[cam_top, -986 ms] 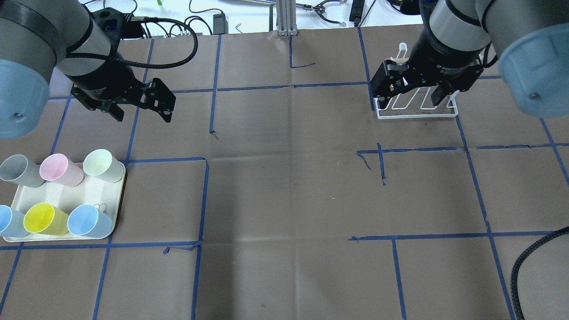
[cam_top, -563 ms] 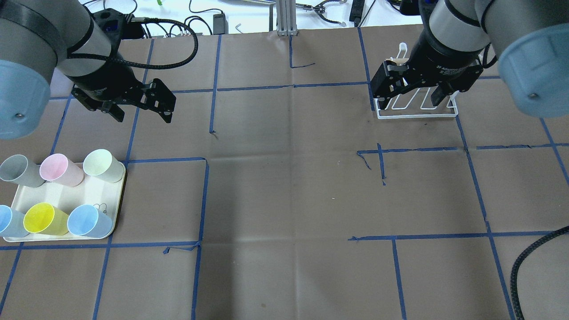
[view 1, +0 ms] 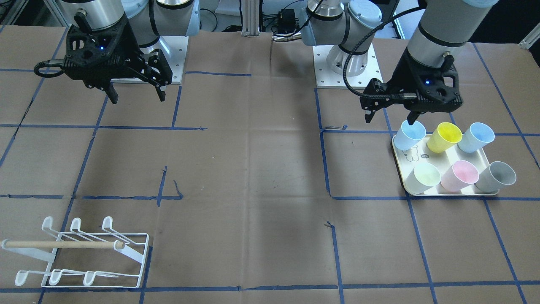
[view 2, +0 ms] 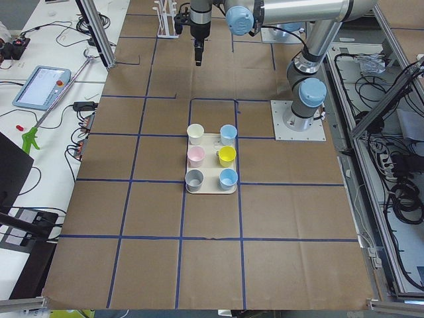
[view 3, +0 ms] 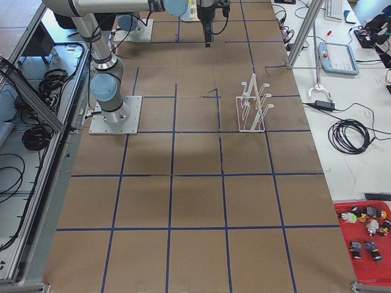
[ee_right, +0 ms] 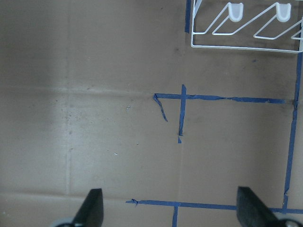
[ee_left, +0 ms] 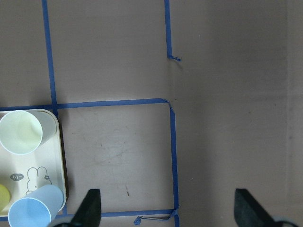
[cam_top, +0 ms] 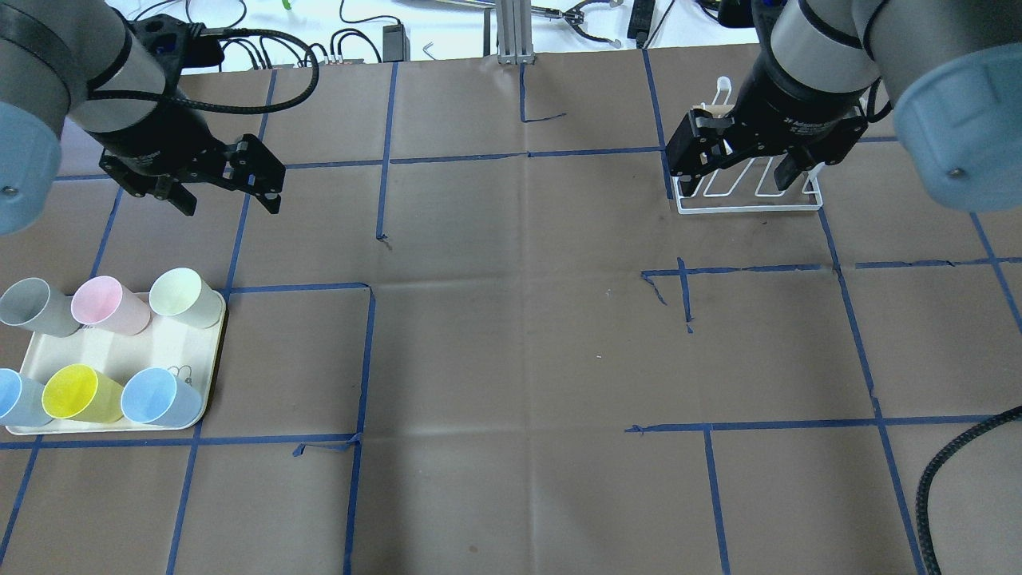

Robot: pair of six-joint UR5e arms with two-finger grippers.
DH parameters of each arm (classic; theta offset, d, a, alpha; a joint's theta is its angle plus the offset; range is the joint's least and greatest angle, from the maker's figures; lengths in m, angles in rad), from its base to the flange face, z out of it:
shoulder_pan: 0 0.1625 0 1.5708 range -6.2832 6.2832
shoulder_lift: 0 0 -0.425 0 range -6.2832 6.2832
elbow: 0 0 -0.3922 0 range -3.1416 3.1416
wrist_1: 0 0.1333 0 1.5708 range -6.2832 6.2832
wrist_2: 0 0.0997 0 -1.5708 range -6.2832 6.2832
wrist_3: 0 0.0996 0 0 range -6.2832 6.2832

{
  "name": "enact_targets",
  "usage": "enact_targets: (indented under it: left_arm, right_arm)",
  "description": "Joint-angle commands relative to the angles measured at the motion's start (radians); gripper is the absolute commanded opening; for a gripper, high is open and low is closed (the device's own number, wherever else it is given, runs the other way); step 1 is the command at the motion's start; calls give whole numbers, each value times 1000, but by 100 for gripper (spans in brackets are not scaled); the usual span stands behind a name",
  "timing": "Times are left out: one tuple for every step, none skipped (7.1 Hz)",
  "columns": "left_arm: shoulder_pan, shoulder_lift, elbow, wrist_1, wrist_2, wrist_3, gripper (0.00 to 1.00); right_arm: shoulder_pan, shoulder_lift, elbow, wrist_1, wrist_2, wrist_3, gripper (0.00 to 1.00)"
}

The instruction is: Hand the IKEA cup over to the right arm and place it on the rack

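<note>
You are looking at both tools gaping wide, gripping nothing: left gripper (cam_top: pixel 232 209) is hovering near the tray (cam_top: pixel 120 351) of six cups (cam_top: pixel 180 294) by the table's (cam_top: pixel 511 335) left edge; right gripper (view 1: pixel 138 99) is hanging short of the far-right-corner rack (view 1: pixel 63 244).

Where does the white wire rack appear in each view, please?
Front-facing: rack bottom left.
Overhead: rack upper right, partly hidden by right gripper.
Exterior left: rack top edge, far end.
Exterior right: rack right of centre.
Left wrist: not in it.
Right wrist: rack top right corner.
Shared landmark: blue tape grid.
</note>
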Motion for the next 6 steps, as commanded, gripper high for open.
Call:
enact_targets:
  left_arm:
    - [227,-9,-2,0,-5,223,100]
    - [292,-23,-14,1,-2,295,100]
    - [309,-34,-28,24,0,305,100]
    - [308,-46,-35,30,0,304,100]
    - [308,-66,-63,59,0,297,100]
    - [306,-89,-105,146,0,296,100]
  right_arm:
    - [0,1,0,-7,0,-3,100]
    - [0,1,0,-7,0,-4,100]
    - [0,2,2,3,-10,-6,100]
    - [0,4,3,3,-36,-6,100]
    - [-1,24,3,6,-34,-1,100]
    - [-2,30,3,6,-38,-3,100]
